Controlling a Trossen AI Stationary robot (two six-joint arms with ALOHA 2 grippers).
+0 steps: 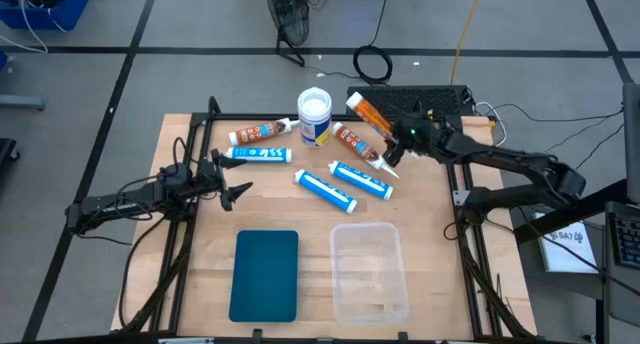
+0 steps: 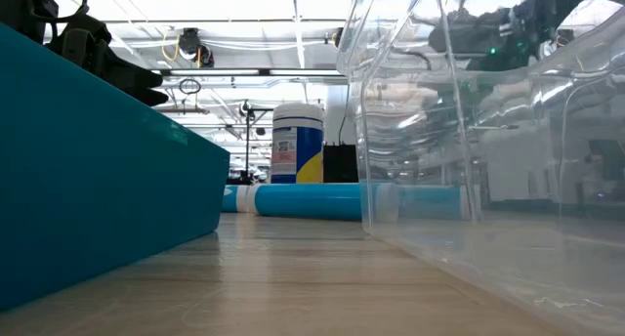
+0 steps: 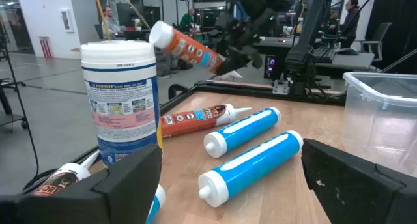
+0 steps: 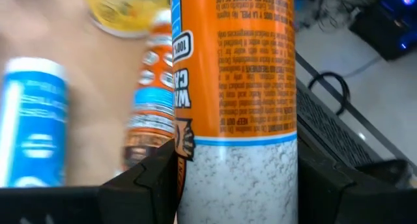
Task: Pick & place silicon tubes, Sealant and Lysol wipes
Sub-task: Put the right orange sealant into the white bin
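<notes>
My right gripper (image 1: 398, 134) is raised over the table's far right part, shut on an orange sealant tube (image 1: 370, 114). The Lysol wipes canister (image 1: 314, 114), with its white lid, stands upright on its base at the far middle. Orange tubes lie on their sides to the left (image 1: 260, 133) and right (image 1: 357, 144) of the canister. Three blue tubes (image 1: 258, 154) (image 1: 325, 190) (image 1: 360, 179) lie nearer. My left gripper (image 1: 235, 191) waits open at the left, level, with nothing between its fingers (image 3: 130, 178). My right gripper pinches the orange tube between its two fingers (image 4: 153, 178), on the speckled grey part (image 4: 234, 185) toward the nozzle end. The fingers slant down from the table's right and lie across the tube. The tube is lifted clear and tilted, its white flat end (image 3: 158, 32) higher.
A teal bin (image 1: 265, 274) and a clear plastic bin (image 1: 368, 272) sit side by side at the table's near edge. Black frame rails (image 1: 190, 144) run along the left and right sides. A keyboard (image 1: 430, 99) and cables lie beyond the far right corner.
</notes>
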